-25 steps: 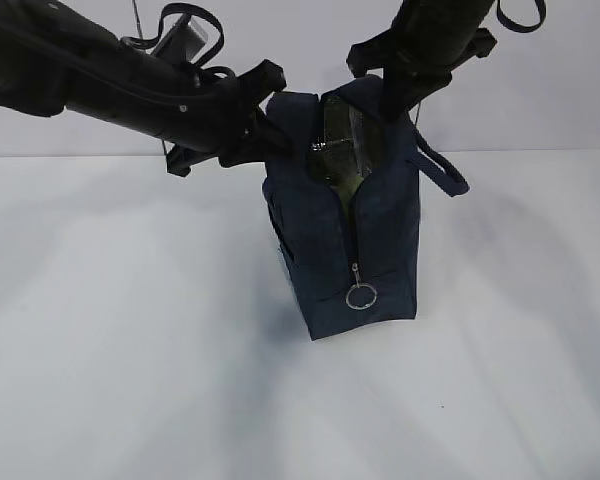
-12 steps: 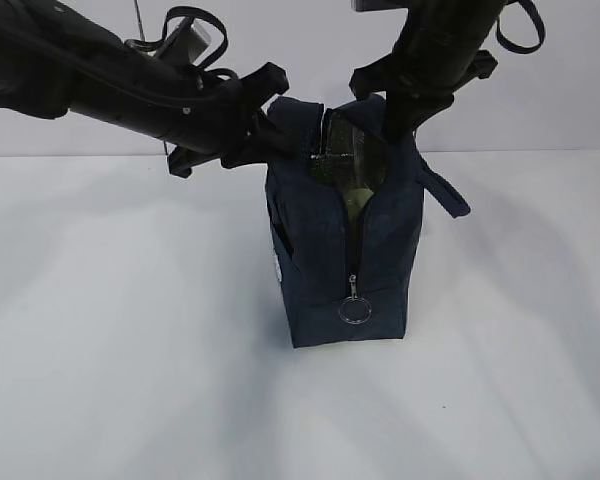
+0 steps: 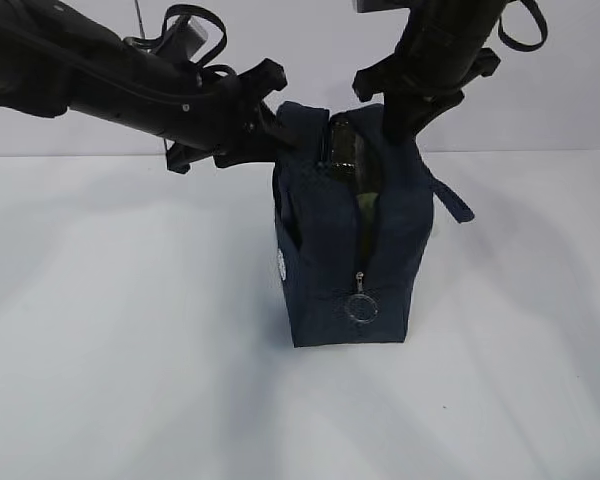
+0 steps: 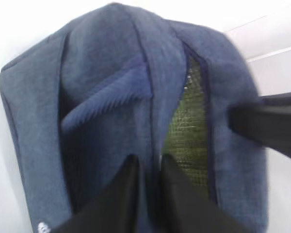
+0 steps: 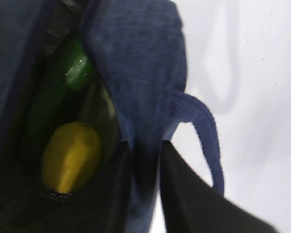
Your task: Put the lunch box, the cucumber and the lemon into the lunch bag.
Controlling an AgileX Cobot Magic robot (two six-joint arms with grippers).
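Lunch bag [image 3: 345,240] stands upright on the white worktop [image 3: 130,380], near the middle, narrow end facing the exterior camera. The zipper runs down that end; the silver ring pull [image 3: 360,308] hangs low, and the slit above it gapes open to the top.

Left claw [image 3: 270,130] is at the bag's upper left edge. In the left wrist view its two dark fingers [image 4: 123,189] sit on either side of a fold of navy fabric beside the opening, with only a narrow gap between them. Whether they are pinching the cloth or standing just off it, I cannot tell.

Right claw [image 3: 405,110] comes down from above onto the bag's upper right edge. In the right wrist view its fingers [image 5: 184,194] straddle the bag wall just beside the opening, one inside and one outside. Grip or loose contact: cannot tell. A looped handle [image 5: 203,136] hangs off the bag's outer side, next to the outer finger.

Contents seen through the opening: the lemon [image 5: 70,155] lies inside, low in the gap; the cucumber [image 5: 63,87] is above and behind it, dark green with a glossy spot. Left wrist view shows a greenish mesh-like surface [image 4: 189,131] inside the slit. The lunch box cannot be made out clearly.
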